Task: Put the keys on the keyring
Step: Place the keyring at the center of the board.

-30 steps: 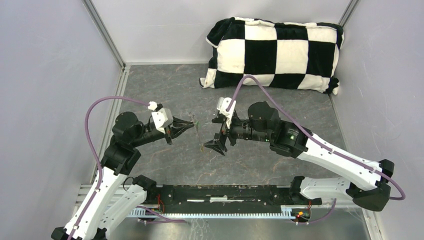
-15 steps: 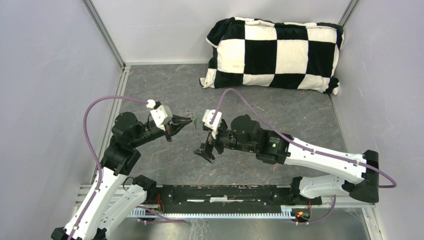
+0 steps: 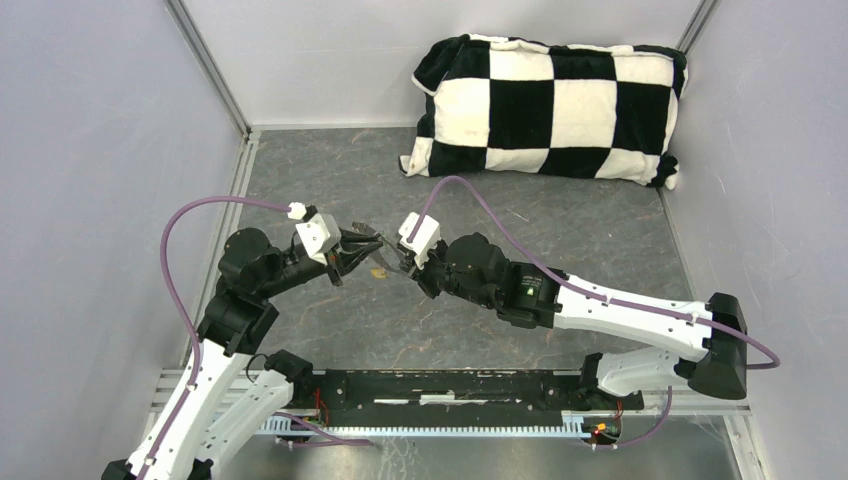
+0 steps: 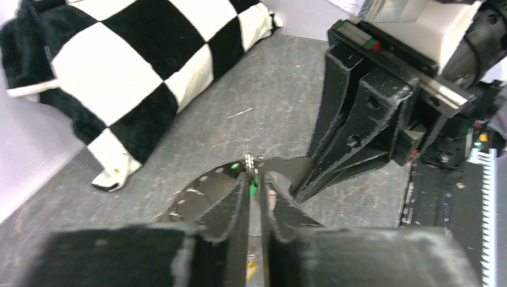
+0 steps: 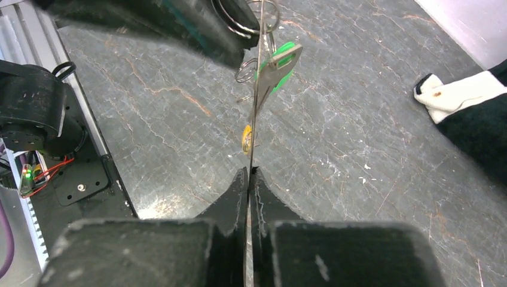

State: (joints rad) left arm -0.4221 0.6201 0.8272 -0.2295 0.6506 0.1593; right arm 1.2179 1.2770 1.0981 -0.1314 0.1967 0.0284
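Observation:
My left gripper (image 3: 372, 243) (image 4: 255, 174) is shut, its tips pinching the small silvery coils at the top of the keyring (image 4: 250, 162). The green-headed key (image 5: 278, 64) hangs just below those coils, and the yellow-headed key (image 5: 246, 139) (image 3: 380, 272) dangles lower. A thin wire of the keyring (image 5: 255, 113) runs down from the coils into my right gripper (image 5: 249, 171) (image 3: 393, 262), which is shut on it. The two grippers meet tip to tip above the table. In the left wrist view the right gripper's fingers (image 4: 353, 137) sit just right of my left tips.
A black-and-white checkered pillow (image 3: 550, 105) lies at the back right against the wall. The grey marbled table (image 3: 330, 190) is walled on both sides. A black rail (image 3: 450, 385) with the arm bases runs along the near edge.
My right gripper swung left and down to the left gripper, and its open jaws have shut on the keyring wire. The left gripper drifted slightly left, still shut.

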